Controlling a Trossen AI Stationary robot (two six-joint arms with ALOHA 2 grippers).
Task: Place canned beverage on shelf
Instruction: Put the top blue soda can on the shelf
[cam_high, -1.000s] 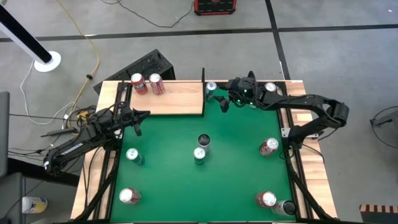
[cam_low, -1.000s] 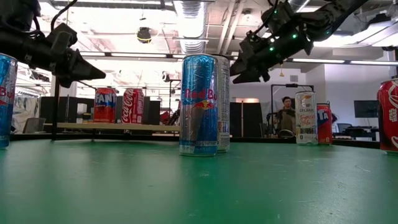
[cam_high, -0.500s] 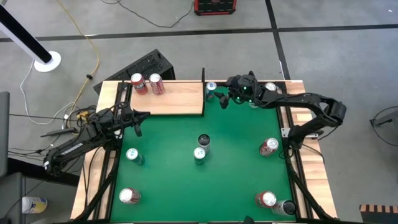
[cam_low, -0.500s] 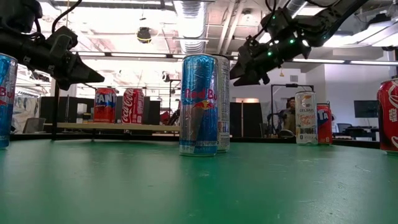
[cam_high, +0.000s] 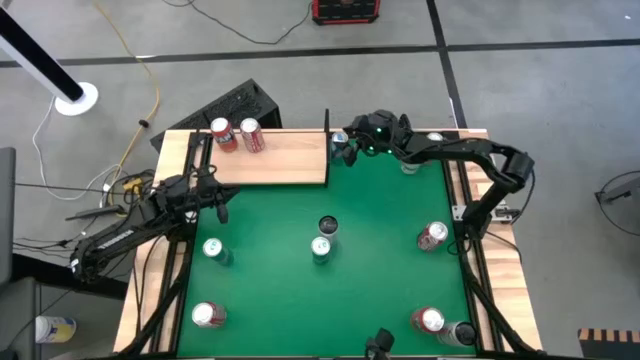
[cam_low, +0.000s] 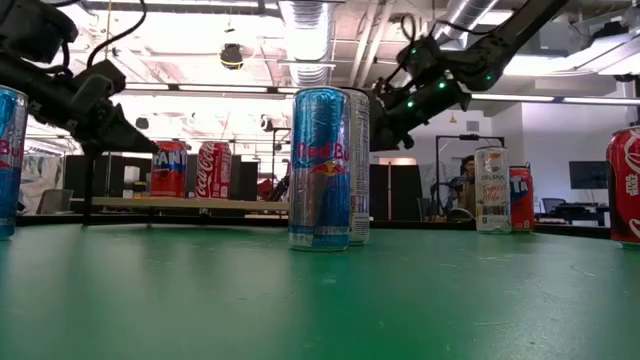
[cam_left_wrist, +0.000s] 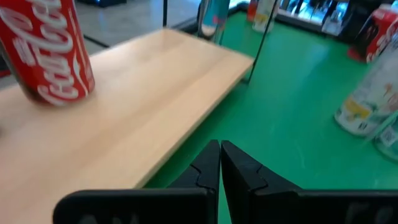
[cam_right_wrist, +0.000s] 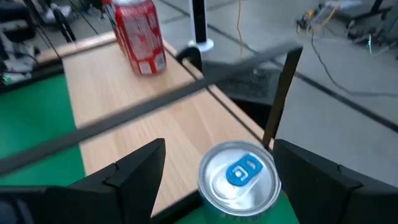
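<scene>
The shelf, a pale-wood board, lies at the table's far left and bears two red cans standing on their bases. A silver can with a blue tab stands on the green tabletop just off the shelf's right end. My right gripper hovers open over it, one finger on each side of the can's top, touching nothing. My left gripper is shut and holds nothing, near the shelf's near left corner.
Several more cans stand on the green tabletop: two at the middle, one at the left, red ones at the right and at both near corners. A thin black post rises at the shelf's right end.
My right gripper has moved a little toward the table's far edge, up to the blue-tabbed can by the shelf's end, and has stayed open. My left gripper has tipped its shut fingers downward without shifting place.
</scene>
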